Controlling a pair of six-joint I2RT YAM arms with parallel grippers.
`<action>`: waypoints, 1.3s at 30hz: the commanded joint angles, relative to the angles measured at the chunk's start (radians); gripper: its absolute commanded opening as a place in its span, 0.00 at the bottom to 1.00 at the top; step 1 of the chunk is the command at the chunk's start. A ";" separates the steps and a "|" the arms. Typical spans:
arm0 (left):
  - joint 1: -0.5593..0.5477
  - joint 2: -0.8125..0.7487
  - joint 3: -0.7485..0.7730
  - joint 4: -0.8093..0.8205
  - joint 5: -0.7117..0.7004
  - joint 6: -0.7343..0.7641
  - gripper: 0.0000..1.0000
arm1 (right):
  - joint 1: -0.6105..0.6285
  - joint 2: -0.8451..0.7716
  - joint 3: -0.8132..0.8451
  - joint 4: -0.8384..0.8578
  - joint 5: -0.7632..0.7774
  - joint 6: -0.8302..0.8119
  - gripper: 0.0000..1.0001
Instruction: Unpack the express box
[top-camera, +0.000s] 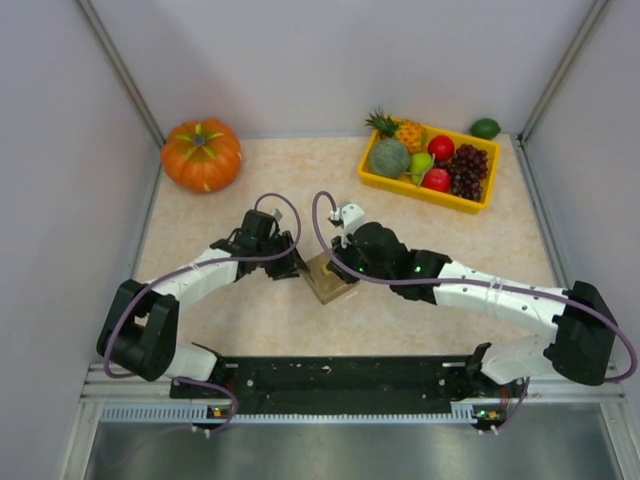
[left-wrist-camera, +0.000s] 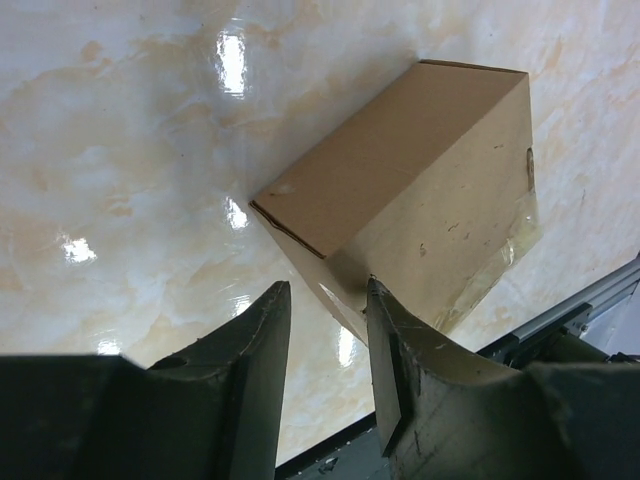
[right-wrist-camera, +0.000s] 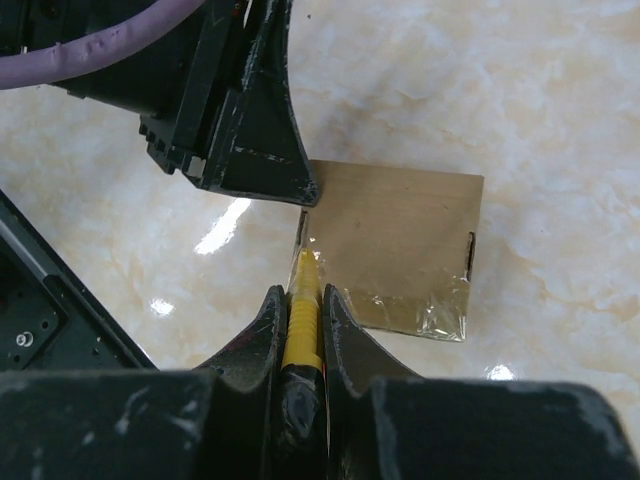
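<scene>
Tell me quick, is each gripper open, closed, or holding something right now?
Left gripper: open, holding nothing, next to the express box.
Right gripper: shut on a thin yellow tool, tip at the box's taped edge.

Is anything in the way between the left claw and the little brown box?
Nothing visible is. The left gripper sits right at the small brown cardboard box, jaws apart, with no object between. The right gripper, shut on a yellow tool, points at its taped edge.
</scene>
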 joint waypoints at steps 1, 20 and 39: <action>0.004 0.013 0.043 0.042 0.021 0.017 0.41 | 0.028 0.019 0.011 0.092 0.020 0.016 0.00; 0.004 0.046 0.047 -0.001 -0.006 0.058 0.23 | 0.065 0.134 0.041 0.169 0.089 0.042 0.00; 0.004 0.062 0.043 -0.068 0.001 0.090 0.17 | 0.096 0.161 0.067 0.221 0.224 0.107 0.00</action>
